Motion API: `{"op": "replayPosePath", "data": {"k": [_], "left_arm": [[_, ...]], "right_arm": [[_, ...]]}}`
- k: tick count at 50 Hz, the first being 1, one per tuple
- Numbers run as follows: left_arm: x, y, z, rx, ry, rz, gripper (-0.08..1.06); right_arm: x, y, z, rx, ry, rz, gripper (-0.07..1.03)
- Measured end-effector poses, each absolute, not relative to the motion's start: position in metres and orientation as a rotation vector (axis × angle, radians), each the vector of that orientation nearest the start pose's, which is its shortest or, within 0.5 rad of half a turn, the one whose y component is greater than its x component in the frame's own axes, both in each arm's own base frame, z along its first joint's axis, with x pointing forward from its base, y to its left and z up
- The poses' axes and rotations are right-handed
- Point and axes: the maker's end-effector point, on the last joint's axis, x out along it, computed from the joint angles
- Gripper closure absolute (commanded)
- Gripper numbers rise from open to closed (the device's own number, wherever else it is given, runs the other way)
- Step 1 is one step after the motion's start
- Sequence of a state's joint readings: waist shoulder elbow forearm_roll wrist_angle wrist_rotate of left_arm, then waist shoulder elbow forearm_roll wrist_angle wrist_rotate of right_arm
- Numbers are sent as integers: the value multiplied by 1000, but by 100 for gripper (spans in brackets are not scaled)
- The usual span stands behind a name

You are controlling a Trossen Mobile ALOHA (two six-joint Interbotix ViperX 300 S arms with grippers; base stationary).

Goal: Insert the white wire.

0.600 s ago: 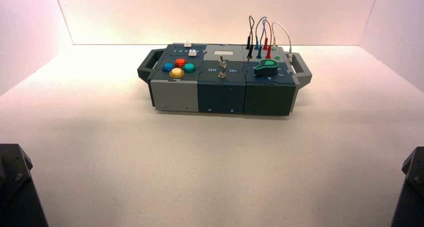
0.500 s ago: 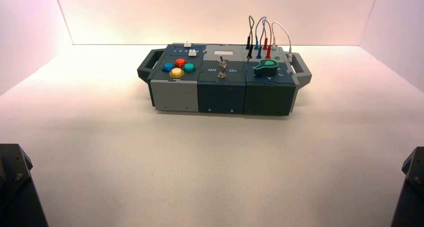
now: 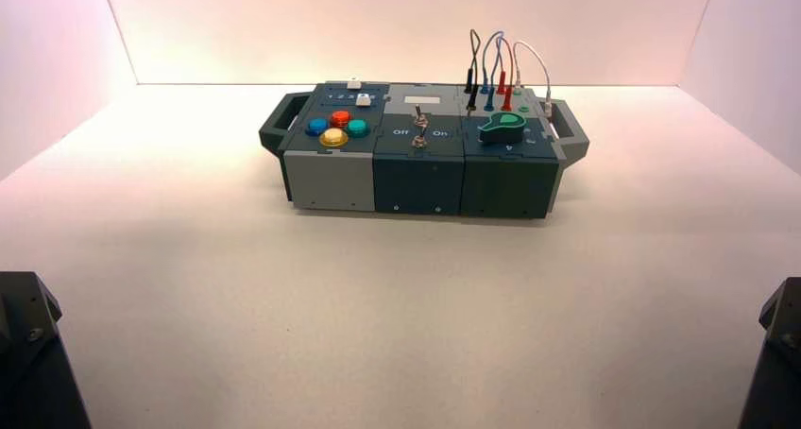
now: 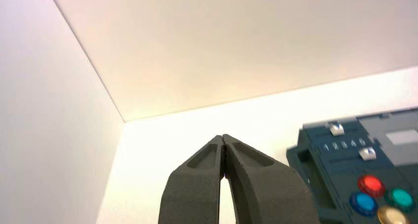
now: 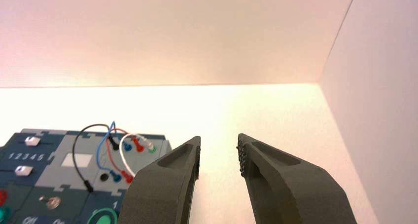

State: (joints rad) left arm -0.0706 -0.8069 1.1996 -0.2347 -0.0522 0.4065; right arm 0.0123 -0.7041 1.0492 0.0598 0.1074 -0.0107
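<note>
The left gripper is over the desk's left side, its fingers pressed together, and the right gripper is over the right side, its fingers spread with only air between them; both are nearer than the control box. On its top, 4 domed push buttons, yellow, blue, green and red, sit towards the near left corner, 2 metal toggle switches are around the middle, and the green rotary knob is towards the near right corner. Farther back are 2 white sliders on the left and a pale display panel near the middle. The white wire arches over the far right corner: 1 plug is at the green socket by the box's far edge, the other at the right edge beside the grey handle; whether that one is seated, I cannot tell. Just left of it rise the red, blue and dark grey jumper wires, before the back wall.
</note>
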Motion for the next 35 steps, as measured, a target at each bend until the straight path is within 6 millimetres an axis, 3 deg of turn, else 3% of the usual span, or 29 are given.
{"op": "replayPosePath", "data": {"k": [18,28,30,35], "left_arm": [[267,-42,211,180,427,-198,101],[261,-70,195,204,582,-326,101],[259,-76,190,212,616,-354,101],[256,-81,186,212,668,-383,101]], "right_arm": [[293,9,235,46,566,27,55],[289,16,235,23,672,57,58],[287,22,235,3,710,85,65],[286,34,234,-38,765,135,66]]}}
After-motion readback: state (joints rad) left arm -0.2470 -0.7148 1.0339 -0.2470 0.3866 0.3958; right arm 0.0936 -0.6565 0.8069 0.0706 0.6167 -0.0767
